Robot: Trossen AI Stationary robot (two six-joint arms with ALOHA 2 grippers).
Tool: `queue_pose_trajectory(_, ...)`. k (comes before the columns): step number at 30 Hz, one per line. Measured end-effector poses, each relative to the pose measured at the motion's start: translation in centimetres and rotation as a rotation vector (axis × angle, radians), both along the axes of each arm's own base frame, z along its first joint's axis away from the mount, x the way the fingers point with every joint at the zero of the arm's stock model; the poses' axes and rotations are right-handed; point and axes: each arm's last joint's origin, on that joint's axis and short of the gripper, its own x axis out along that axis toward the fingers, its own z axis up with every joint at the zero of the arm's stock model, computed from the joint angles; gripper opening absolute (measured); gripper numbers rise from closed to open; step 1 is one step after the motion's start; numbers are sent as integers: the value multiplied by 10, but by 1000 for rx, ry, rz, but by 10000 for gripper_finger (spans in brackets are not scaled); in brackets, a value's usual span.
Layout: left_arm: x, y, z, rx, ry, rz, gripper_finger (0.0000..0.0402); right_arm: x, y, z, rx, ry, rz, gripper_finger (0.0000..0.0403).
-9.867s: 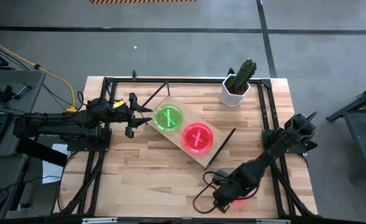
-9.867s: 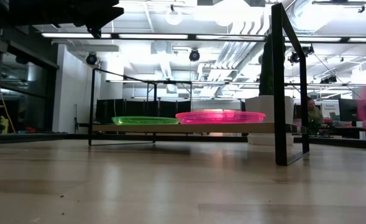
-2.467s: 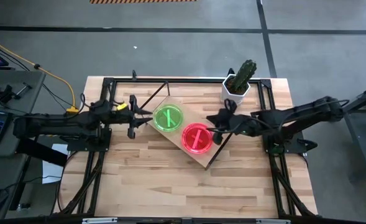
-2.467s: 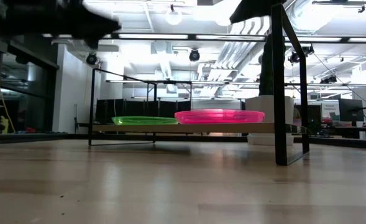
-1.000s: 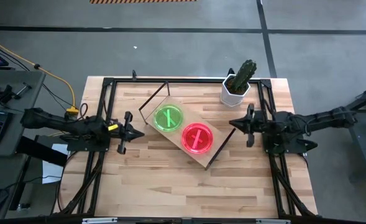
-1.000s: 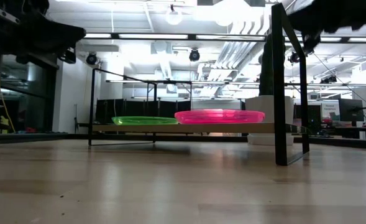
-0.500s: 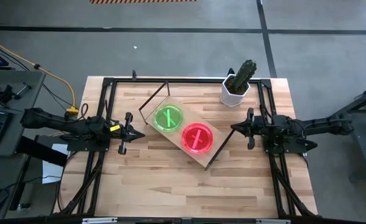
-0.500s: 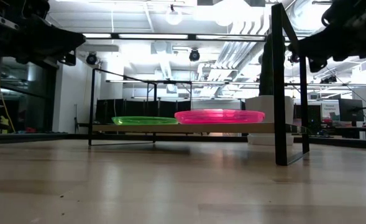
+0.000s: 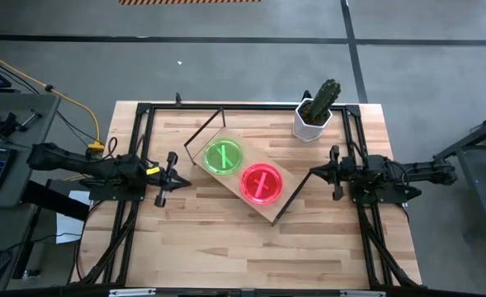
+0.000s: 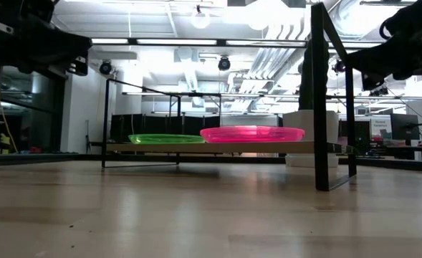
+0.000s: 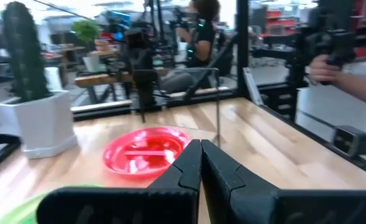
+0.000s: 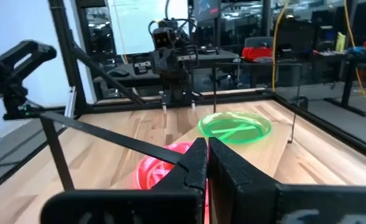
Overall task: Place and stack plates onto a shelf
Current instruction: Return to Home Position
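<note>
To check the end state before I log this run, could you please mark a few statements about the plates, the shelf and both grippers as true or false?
1. The round translucent green plates and the round translucent pink-red plates lie side by side on the light wooden shelf board. True.
2. The right gripper holds a pink-red plate. False: it is shut on nothing, off the shelf's right end.
3. The cactus in its white pot stands on the shelf. False: it stands on the tabletop beyond it.
4. The left gripper is shut, off the shelf's left end. True.
</note>
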Motion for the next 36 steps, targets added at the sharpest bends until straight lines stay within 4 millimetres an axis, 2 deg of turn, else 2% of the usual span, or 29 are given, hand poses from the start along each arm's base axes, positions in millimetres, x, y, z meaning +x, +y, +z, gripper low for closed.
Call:
queue_pose_trajectory(5, 1, 0, -2, 4, 20, -5, 0, 0, 0, 0, -18, 0, 13, 0)
queue_pose_trajectory(18, 1, 5, 2, 101, -27, 174, 0, 0, 0, 0, -18, 2, 14, 0)
queue_pose_trajectory(24, 1, 5, 0, 14, 2, 172, 0, 0, 0, 0, -11, 2, 14, 0)
queue_pose_trajectory(36, -5, 6, 1, 4, -11, 168, 0, -1, 1, 0, -10, -8, 18, 0)
